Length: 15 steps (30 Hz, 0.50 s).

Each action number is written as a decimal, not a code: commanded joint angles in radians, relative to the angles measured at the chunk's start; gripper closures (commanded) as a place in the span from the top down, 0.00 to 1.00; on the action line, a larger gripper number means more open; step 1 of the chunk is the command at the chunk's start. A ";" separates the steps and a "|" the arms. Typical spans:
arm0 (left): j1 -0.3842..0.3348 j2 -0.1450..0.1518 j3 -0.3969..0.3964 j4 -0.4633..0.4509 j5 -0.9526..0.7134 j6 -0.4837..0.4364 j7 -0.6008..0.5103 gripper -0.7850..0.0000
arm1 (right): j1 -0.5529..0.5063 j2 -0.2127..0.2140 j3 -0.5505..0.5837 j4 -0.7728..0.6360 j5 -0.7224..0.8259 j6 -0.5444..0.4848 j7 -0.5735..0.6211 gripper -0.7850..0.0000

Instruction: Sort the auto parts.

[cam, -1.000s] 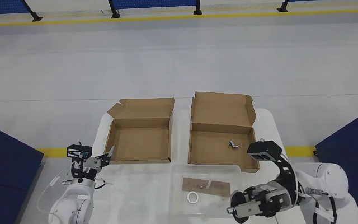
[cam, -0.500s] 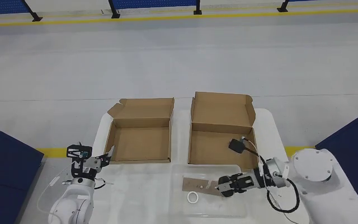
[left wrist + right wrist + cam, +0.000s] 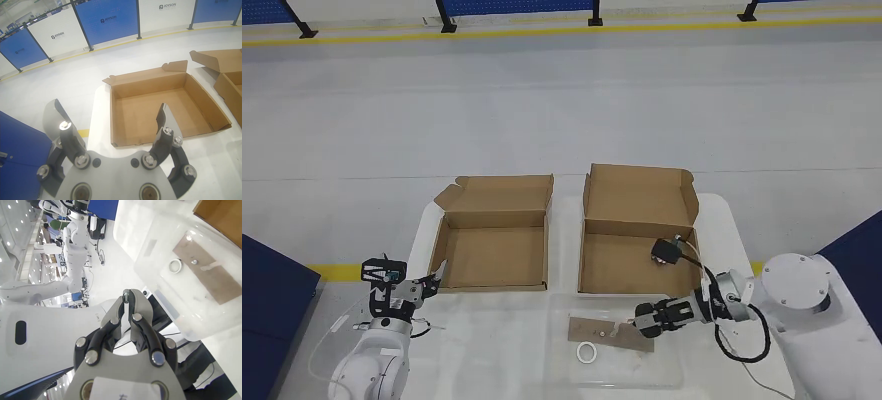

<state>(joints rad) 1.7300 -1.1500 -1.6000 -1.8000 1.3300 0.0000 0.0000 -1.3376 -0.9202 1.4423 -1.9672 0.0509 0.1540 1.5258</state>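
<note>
1. Right claw (image 3: 641, 319) – jaws nearly closed on a small metal screw (image 3: 125, 294), which is pinched at the very fingertips (image 3: 132, 292) with its head sticking out past them.
2. In the top view, the right claw sits over the right part of the clear plastic tray (image 3: 560, 372), at the right end of the brown cardboard sheet (image 3: 604, 331) that lies in the tray.
3. On the sheet: one small metal fastener (image 3: 194, 261). A white ring (image 3: 587, 352) lies on the tray floor just beside the sheet's near edge.
4. Left claw (image 3: 110, 106) – jaws spread wide and holding nothing. It is at the bench's (image 3: 492, 330) left edge, facing the left cardboard box (image 3: 164, 111).
5. The left cardboard box is open, lid flap up, and no parts can be seen inside.
6. The right cardboard box (image 3: 627, 262) is open beside it. The right arm's wrist hides part of its floor.
</note>
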 commanded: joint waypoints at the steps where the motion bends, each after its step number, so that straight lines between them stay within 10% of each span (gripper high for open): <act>1: 0.000 0.000 0.000 0.000 0.000 0.000 0.000 1.00 | 0.017 0.001 -0.022 0.008 -0.048 0.005 -0.015 0.00; 15: 0.000 0.000 0.000 0.000 0.000 0.000 0.000 1.00 | 0.482 -0.054 -0.425 0.328 -0.387 0.081 -0.043 0.00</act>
<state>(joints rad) 1.7300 -1.1500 -1.6000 -1.8000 1.3300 0.0000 0.0000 -0.8866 -0.9681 1.0485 -1.6644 -0.3248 0.2308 1.4864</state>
